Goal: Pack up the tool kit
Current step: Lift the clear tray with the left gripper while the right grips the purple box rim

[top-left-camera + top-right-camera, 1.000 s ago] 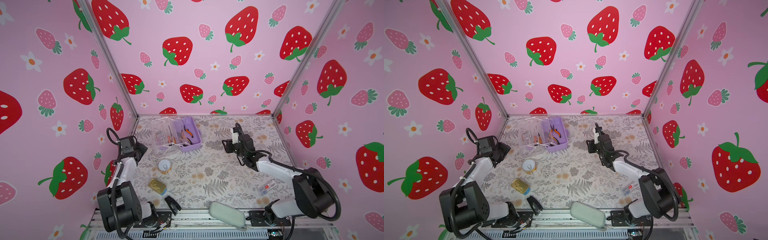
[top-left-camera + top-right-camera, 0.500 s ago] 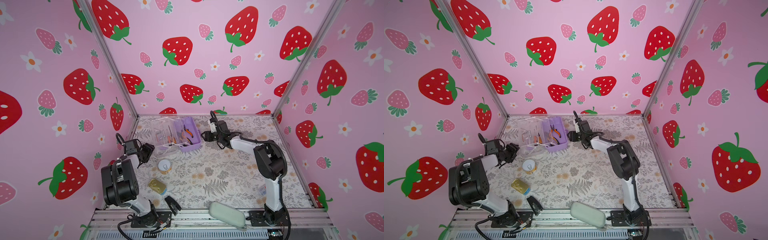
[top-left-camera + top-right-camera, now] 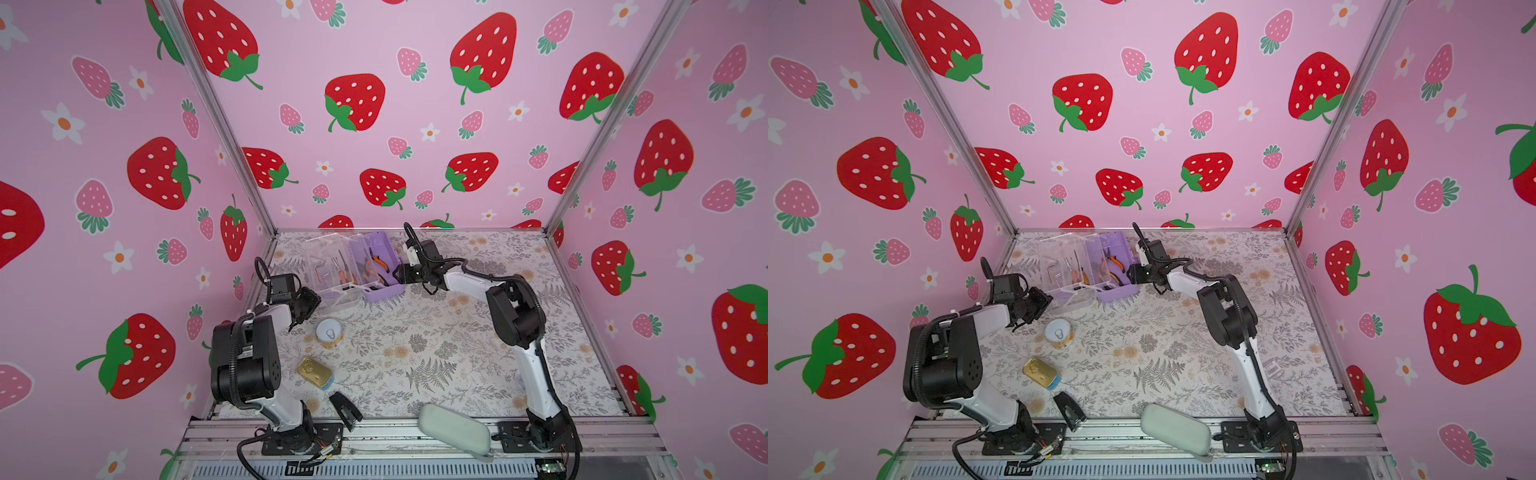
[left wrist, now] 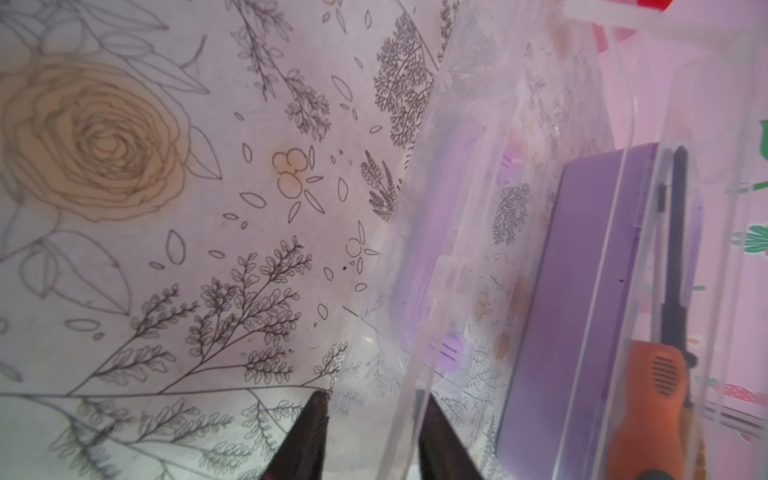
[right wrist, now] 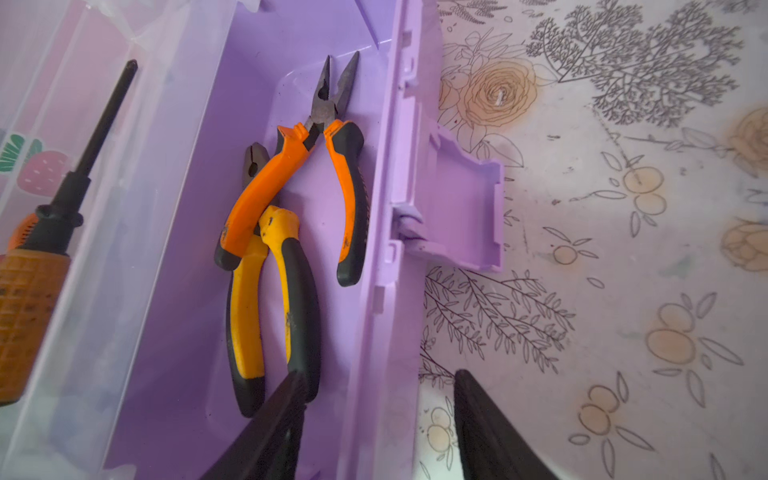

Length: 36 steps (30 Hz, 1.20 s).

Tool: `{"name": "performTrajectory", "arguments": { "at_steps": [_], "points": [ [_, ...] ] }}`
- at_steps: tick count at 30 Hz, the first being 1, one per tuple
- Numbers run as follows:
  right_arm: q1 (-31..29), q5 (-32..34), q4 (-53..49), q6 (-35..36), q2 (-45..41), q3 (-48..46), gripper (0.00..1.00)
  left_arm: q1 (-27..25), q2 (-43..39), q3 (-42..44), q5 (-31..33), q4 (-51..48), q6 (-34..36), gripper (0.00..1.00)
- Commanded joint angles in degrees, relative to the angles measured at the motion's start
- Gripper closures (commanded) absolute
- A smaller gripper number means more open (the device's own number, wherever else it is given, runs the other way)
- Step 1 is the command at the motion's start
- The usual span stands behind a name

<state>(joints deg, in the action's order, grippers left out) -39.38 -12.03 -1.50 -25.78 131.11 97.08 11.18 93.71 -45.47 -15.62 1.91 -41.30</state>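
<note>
The tool kit stands open at the back of the table, its lilac base (image 3: 384, 293) (image 3: 1118, 294) to the right of its clear lid (image 3: 328, 257) (image 3: 1063, 266). Orange-handled pliers (image 5: 291, 166) and yellow-handled pliers (image 5: 249, 316) lie in the base. An orange-handled screwdriver (image 5: 62, 208) (image 4: 652, 395) rests in the clear part. My left gripper (image 3: 309, 300) (image 4: 374, 397) is open, its fingers either side of the clear lid's rim (image 4: 415, 374). My right gripper (image 3: 399, 274) (image 5: 379, 373) is open astride the base's right wall (image 5: 386, 311), one finger inside, one outside.
A round tin (image 3: 329, 332) and a gold oblong tin (image 3: 314, 371) sit in front of the left gripper. A small black object (image 3: 345, 411) and a pale green pouch (image 3: 453, 430) lie at the front edge. The base's latch (image 5: 461, 208) hangs open.
The right arm swung from mid-table over to the lilac base's right wall. The left gripper moved in from the left edge to the clear lid, and its jaws narrowed.
</note>
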Motion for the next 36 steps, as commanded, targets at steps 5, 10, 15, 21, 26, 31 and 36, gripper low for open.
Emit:
{"name": "performTrajectory", "arguments": {
  "at_steps": [5, 10, 15, 21, 26, 31, 36],
  "points": [
    [-1.4, 9.3, -3.2, 3.7, -5.5, -9.1, 0.45, -5.6, -6.4, -5.0, 9.6, -9.2, 4.4, 0.83],
    [-1.4, 9.8, -1.2, 3.5, -9.1, -16.0, 0.47, -7.8, -12.5, -9.2, 16.4, -19.1, 6.6, 0.92],
    [-1.4, 9.6, 1.4, 2.5, -13.5, -23.6, 0.48, -11.0, -18.5, -11.1, 22.2, -25.5, 8.3, 0.93],
    [-1.4, 11.0, 3.3, 1.9, -19.7, -31.5, 0.48, -16.4, -20.6, -12.6, 26.4, -29.2, 8.6, 0.93],
    [-1.5, 10.7, 4.0, 1.4, -23.7, -35.4, 0.51, -20.5, -21.1, -15.8, 29.5, -32.5, 9.3, 0.93],
    [-1.7, 8.4, 5.6, -0.1, -26.6, -39.1, 0.51, -22.7, -22.7, -18.4, 30.4, -34.4, 9.4, 0.93],
    [-2.6, 8.0, 6.3, -0.9, -28.3, -41.2, 0.51, -24.3, -22.8, -20.6, 29.8, -35.8, 8.0, 0.93]
  ]
}}
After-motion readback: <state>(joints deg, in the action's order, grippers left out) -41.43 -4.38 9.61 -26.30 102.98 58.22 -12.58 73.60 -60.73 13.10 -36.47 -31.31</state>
